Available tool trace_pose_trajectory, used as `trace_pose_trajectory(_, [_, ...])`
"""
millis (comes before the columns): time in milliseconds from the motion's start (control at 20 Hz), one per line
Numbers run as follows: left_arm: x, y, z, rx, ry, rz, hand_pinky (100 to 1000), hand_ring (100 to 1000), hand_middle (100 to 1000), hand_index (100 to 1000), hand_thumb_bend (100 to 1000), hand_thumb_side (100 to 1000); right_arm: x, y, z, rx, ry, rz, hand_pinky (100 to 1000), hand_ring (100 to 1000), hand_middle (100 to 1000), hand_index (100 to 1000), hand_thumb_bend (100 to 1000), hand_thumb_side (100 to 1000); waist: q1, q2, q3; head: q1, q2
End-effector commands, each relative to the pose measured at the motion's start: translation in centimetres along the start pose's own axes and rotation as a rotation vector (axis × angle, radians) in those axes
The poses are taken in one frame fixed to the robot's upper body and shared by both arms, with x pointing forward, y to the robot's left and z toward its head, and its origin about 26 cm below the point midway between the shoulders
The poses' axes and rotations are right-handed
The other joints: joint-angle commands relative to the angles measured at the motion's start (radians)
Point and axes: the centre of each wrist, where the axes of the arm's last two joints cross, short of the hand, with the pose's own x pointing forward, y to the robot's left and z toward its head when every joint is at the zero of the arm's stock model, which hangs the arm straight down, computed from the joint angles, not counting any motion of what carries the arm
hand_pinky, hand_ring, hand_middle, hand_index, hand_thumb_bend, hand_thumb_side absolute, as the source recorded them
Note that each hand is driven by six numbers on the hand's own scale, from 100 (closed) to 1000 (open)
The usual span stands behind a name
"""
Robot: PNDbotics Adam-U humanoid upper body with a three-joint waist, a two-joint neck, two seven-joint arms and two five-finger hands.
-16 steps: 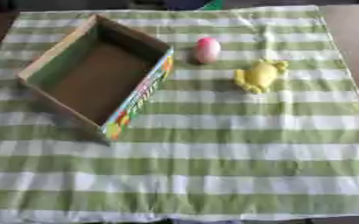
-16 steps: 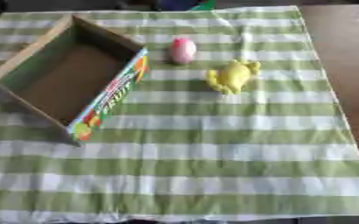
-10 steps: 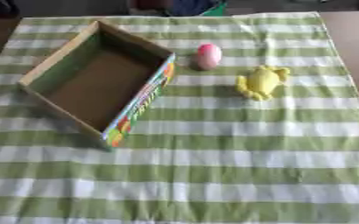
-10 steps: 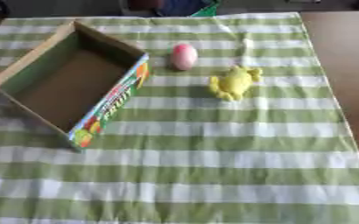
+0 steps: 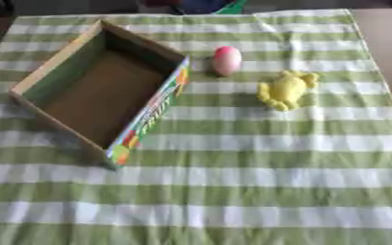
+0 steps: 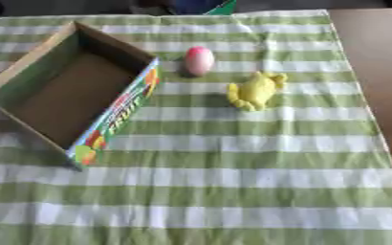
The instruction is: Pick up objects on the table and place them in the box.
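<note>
An open cardboard box with a colourful printed side lies at the left of the green and white striped cloth; nothing shows inside it. A pink egg-shaped object rests just right of the box's right-hand corner. A yellow soft toy lies further right, a little nearer to me. Neither of my hands shows in either view.
The brown table is bare along the right side of the cloth. Dark and coloured shapes sit beyond the cloth's far edge. The near quarter of the cloth carries nothing.
The whole picture has slid downward, so the camera has tilted. The box, the pink object and the yellow toy keep the same places relative to each other.
</note>
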Motion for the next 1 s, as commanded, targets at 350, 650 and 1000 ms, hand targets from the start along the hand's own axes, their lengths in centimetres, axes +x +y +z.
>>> trace_pose_trajectory(350, [0.3,0.4,-0.5,-0.012,-0.026,-0.022,530,722,675,752,100,931,1.8,-2.4,-1.9,0.196,-0.099,0.235,781,856,786,922,100,977,0.005,-0.018,-0.015,0.006,0.031])
trace_pose_trajectory(650, [0.4,0.4,-0.4,-0.013,-0.017,-0.021,531,723,675,752,100,929,1.3,-3.4,-2.5,0.422,-0.135,0.355,778,871,823,944,100,1000,0.004,-0.039,-0.027,0.007,0.05])
trace_pose_trajectory(1000, [0.5,0.4,-0.3,-0.014,-0.013,-0.022,531,723,675,752,100,931,0.6,-4.1,-3.0,0.639,-0.193,0.483,773,879,849,968,100,971,-0.001,-0.047,-0.02,-0.003,0.05])
